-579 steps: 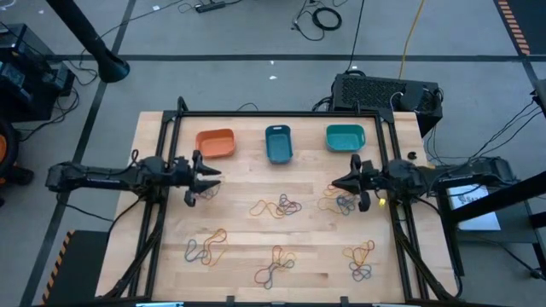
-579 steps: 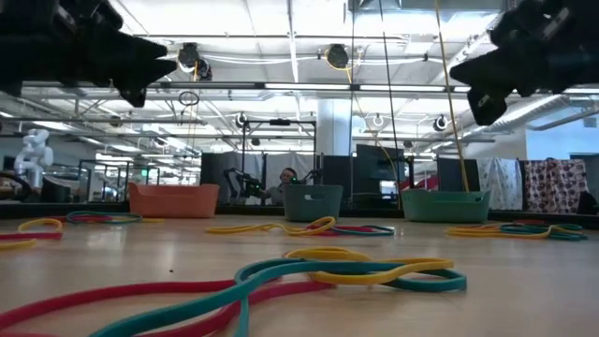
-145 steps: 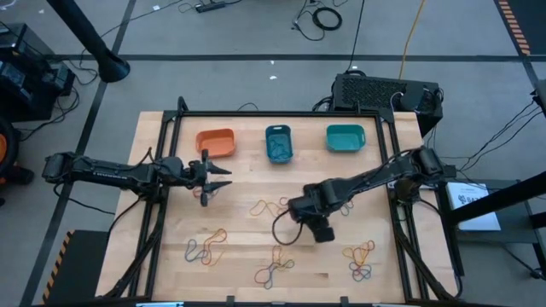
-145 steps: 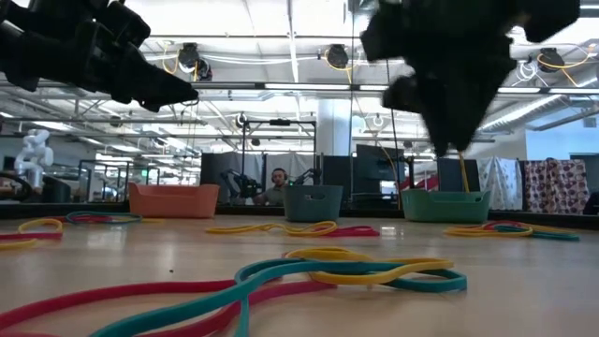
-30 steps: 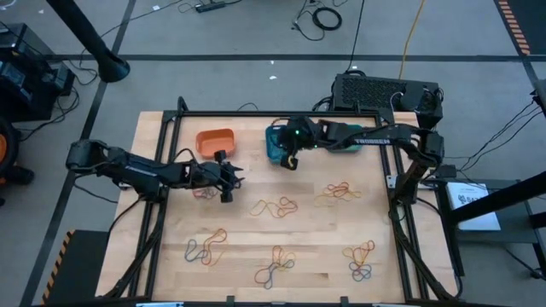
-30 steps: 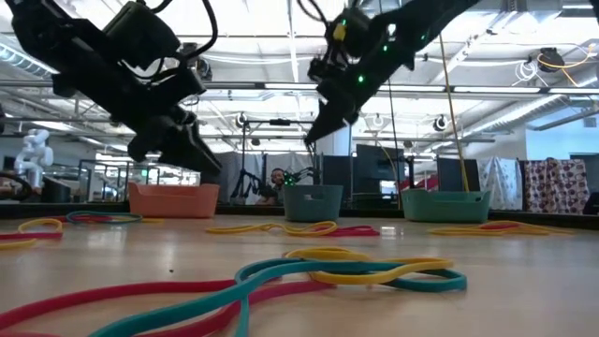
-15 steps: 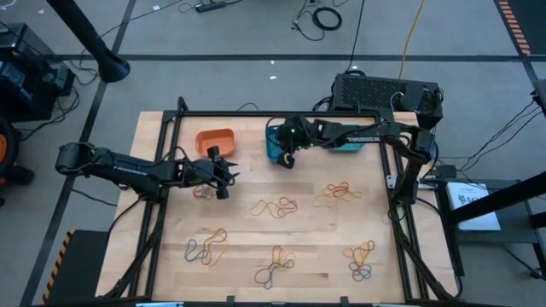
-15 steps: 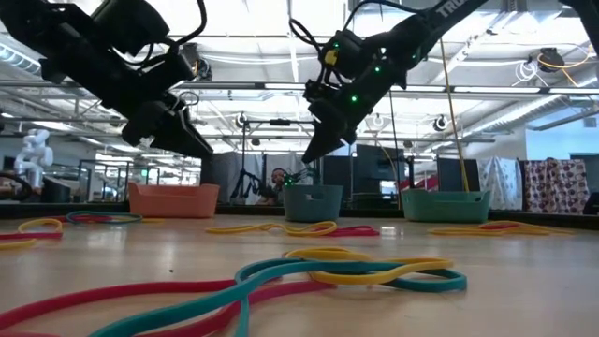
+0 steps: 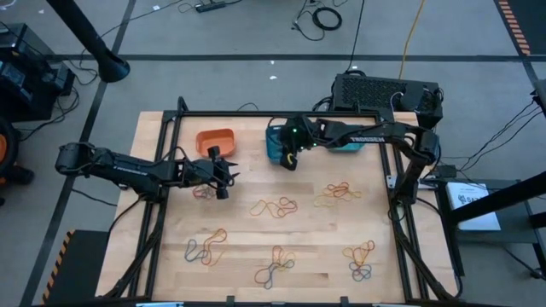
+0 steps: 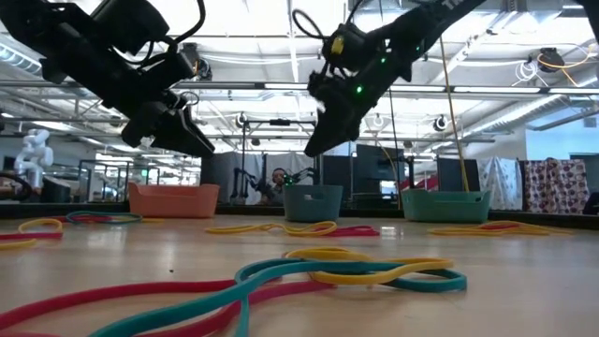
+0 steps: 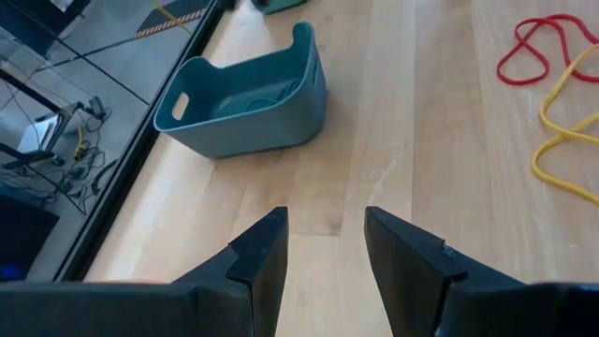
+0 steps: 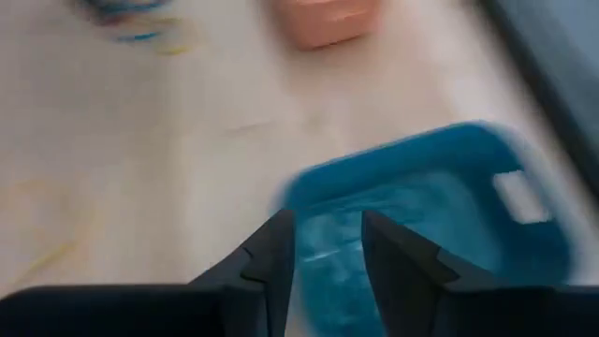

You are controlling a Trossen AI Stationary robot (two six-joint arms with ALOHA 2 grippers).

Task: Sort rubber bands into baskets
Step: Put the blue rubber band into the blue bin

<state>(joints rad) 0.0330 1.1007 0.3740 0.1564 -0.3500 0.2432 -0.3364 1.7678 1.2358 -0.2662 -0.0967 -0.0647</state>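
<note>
Fingers of right gripper (image 9: 288,160) parted, empty, over blue basket (image 9: 276,145), top centre; lift straight clear. Left gripper (image 9: 223,176) spread, mid-left.

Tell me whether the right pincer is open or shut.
Open. The right pincer, above the blue rounded plastic basket, shows a clear gap between its two dark fingers, with nothing between them.

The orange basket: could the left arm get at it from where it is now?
Probably yes. The left end effector, fingers apart and empty, hangs just in front of the orange basket, with only bare table between them.
</note>
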